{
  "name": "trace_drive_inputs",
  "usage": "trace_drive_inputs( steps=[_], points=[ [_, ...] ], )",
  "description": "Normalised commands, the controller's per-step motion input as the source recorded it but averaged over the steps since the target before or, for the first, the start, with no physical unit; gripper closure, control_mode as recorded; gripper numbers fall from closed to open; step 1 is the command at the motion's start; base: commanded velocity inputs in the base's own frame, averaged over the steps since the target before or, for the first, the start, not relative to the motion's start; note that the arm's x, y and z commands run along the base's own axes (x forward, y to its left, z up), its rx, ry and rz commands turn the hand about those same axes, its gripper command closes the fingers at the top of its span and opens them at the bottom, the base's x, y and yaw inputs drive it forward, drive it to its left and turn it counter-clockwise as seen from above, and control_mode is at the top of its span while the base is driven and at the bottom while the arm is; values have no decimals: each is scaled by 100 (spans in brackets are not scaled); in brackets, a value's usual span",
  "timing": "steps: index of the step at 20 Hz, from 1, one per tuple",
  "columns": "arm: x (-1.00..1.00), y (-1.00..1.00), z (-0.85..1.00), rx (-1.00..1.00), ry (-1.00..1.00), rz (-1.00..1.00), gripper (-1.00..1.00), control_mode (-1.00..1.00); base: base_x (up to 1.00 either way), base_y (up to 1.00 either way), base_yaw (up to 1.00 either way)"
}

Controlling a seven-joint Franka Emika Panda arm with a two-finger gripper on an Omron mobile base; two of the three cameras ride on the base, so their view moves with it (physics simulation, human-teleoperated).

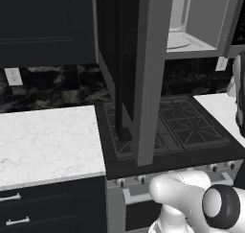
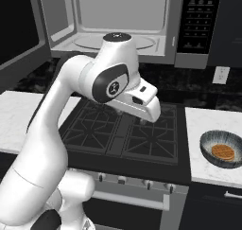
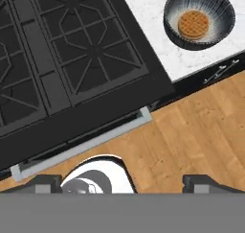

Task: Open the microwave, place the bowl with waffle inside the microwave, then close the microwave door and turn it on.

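The microwave hangs above the stove with its light grey interior and white turntable exposed. The microwave door is swung wide open toward me, its black vertical handle on the outer side. On the white counter right of the stove sits the dark grey bowl with the golden waffle in it; the hand view has the bowl and waffle at its upper right. My gripper is open and empty, hovering above the stove's front edge, well left of the bowl.
The black gas stove with grates lies under my hand. The microwave's control panel is on its right side. A marble counter stretches left of the stove. Wood floor lies below the oven handle.
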Motion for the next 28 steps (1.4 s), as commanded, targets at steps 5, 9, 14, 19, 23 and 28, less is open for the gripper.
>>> trace_drive_inputs(
  steps=[5, 9, 14, 19, 23, 28],
  points=[
    [-7, -100, -47, 18, -1, -26, -100, -100, 0, 0, 0],
    [6, -100, -39, 12, -1, -23, -100, -100, 0, 0, 0],
    [26, -100, -41, 11, 0, -23, -100, -100, 0, 0, 0],
    [36, -84, -70, 2, -2, -21, -100, -100, 0, 0, 0],
    [45, -63, -42, 0, 0, -20, -100, -100, 0, 0, 0],
    [22, -52, -13, 0, -3, -21, -100, -100, 0, 0, 0]
  ],
)
